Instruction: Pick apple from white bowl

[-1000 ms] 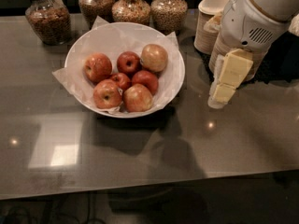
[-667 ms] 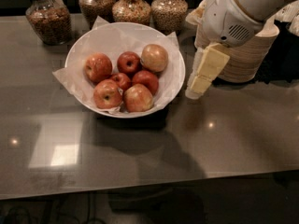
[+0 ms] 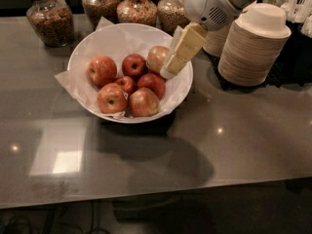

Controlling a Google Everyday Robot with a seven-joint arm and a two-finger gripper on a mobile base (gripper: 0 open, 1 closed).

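Observation:
The white bowl (image 3: 83, 50), wide and lined with crinkled white paper, stands on the grey table and holds several apples. Three larger red-orange streaked apples lie at its left (image 3: 101, 70), front left (image 3: 112, 98) and front (image 3: 144, 102). A paler tan-yellow apple (image 3: 156, 57) lies at the back right, with smaller dark-red apples (image 3: 134, 65) in the middle. My gripper (image 3: 168, 71), cream-coloured on a white arm, reaches down from the upper right over the bowl's right side. Its tip is right beside the pale apple and hides part of it. It holds nothing that I can see.
Several glass jars of nuts and grains (image 3: 48, 18) stand behind the bowl. A tall stack of beige paper bowls (image 3: 253, 48) stands at the right, close to my arm. The table's front edge (image 3: 156, 191) runs along the bottom.
My gripper has moved left, from beside the bowl's right rim to over the bowl's right side, next to the pale apple. The apples have not moved.

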